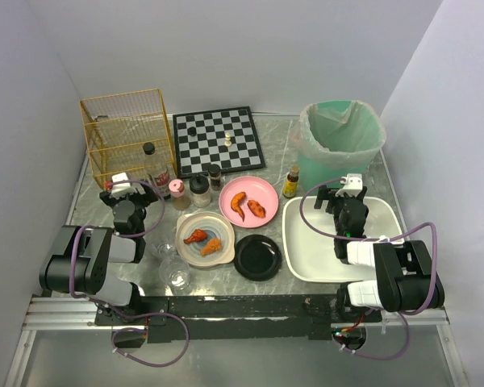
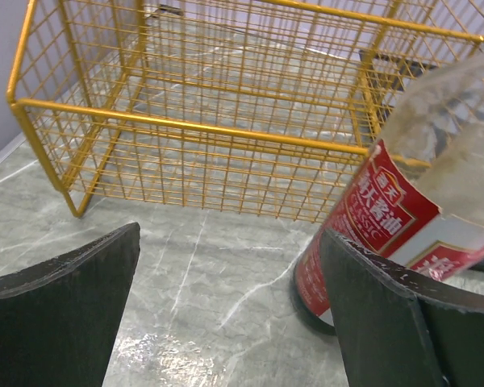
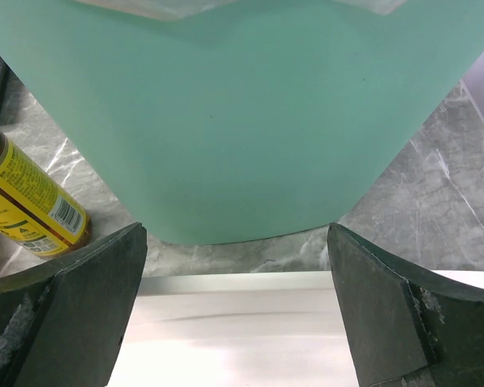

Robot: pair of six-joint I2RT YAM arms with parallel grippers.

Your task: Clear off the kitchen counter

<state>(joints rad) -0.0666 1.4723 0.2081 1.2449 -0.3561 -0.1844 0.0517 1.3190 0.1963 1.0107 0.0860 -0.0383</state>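
Note:
The kitchen counter [image 1: 278,145] is a glossy grey-green marble top crowded with items. My left gripper [image 1: 121,184] hangs open low over the counter [image 2: 226,274], in front of a gold wire basket [image 2: 226,121]. A clear bottle with a red label [image 2: 403,210] stands just off the right finger. In the left wrist view the gripper [image 2: 230,242] holds nothing. My right gripper [image 1: 351,184] is open over the far rim of a white tray [image 3: 242,322]. It faces a green bin [image 3: 242,113], and in the right wrist view the gripper [image 3: 235,242] is empty.
A chessboard [image 1: 219,140] lies at the back. A pink plate [image 1: 249,218] and a beige plate [image 1: 186,251] carry chicken pieces beside a black dish [image 1: 257,257]. Two glasses [image 1: 177,276], small jars [image 1: 200,190] and a yellow-labelled brown bottle [image 3: 28,197] stand nearby.

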